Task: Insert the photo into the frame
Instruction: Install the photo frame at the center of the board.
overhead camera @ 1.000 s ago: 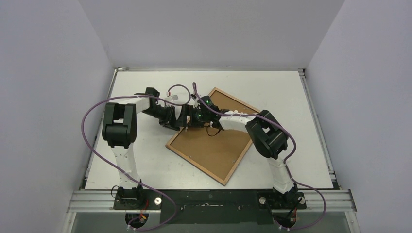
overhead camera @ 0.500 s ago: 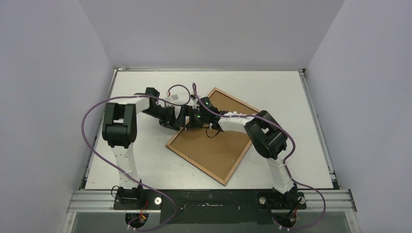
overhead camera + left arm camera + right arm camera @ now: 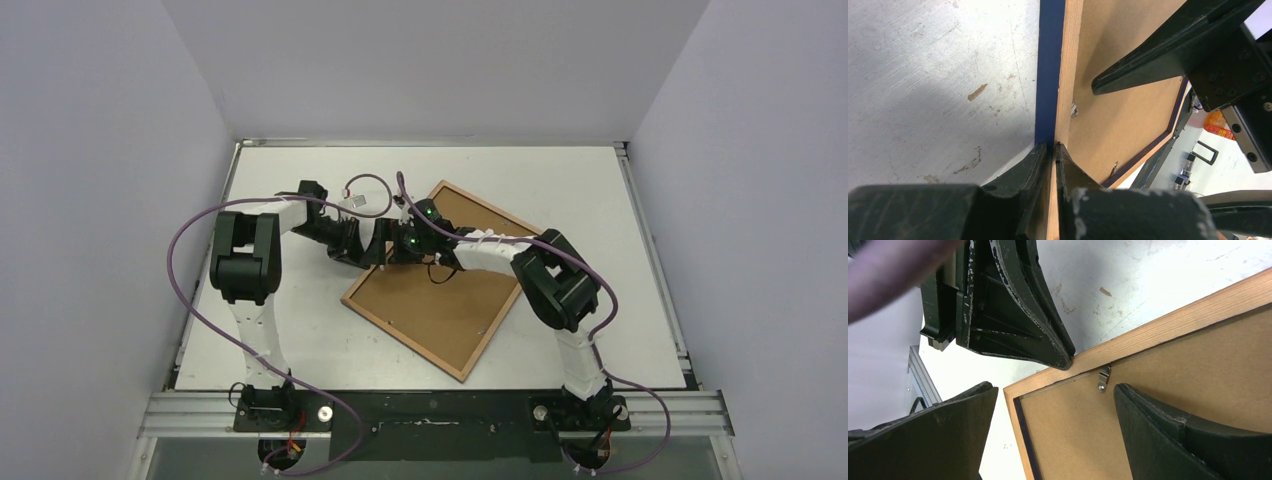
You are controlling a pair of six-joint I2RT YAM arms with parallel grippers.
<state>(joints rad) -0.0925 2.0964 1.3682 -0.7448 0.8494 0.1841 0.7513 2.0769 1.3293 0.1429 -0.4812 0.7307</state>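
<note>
Pinching thin edge of frame (image 3: 1060, 60) with left gripper (image 3: 1054, 149), fingers pressed almost together, near corner. Spread wide: right gripper (image 3: 1055, 390), over same corner, one finger above brown backing board (image 3: 1198, 375), other above table (image 3: 1168, 275). Frame lying back side up mid-table, turned slantwise. Small metal clip (image 3: 1104, 377) by rim.

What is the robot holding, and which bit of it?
The left gripper is pinching the frame by its thin outer edge, near a corner. The right gripper is open above the frame's back and holds nothing.
</note>
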